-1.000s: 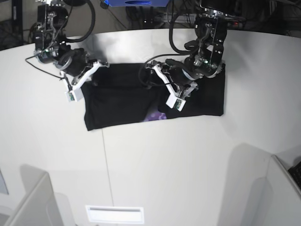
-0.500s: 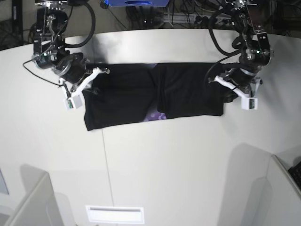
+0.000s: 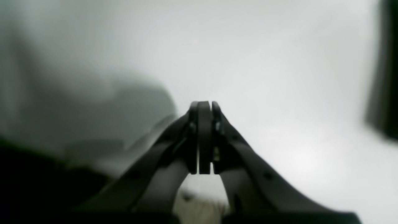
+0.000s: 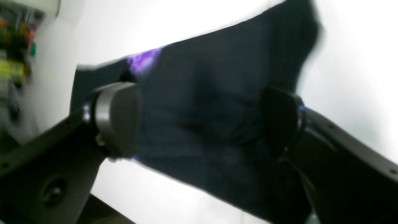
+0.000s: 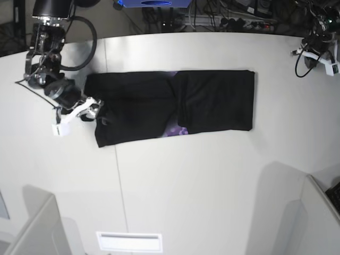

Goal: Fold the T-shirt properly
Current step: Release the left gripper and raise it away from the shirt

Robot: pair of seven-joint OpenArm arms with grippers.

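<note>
Lying flat: T-shirt (image 5: 170, 103) | right gripper (image 4: 199, 121) gaping, empty, beside it | left gripper (image 3: 203, 107) closed, empty, well apart

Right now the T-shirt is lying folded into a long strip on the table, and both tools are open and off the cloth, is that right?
Not quite. The left tool is shut, its fingers pressed together over bare table, as the left wrist view shows. The rest holds: the T-shirt lies in a long strip, and the right tool is open.

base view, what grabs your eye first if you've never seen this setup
The T-shirt, a long black band across the white table, with a purple patch at its near edge. The right tool hangs open at its left end; the left tool sits shut, far off at the table's right corner.
</note>
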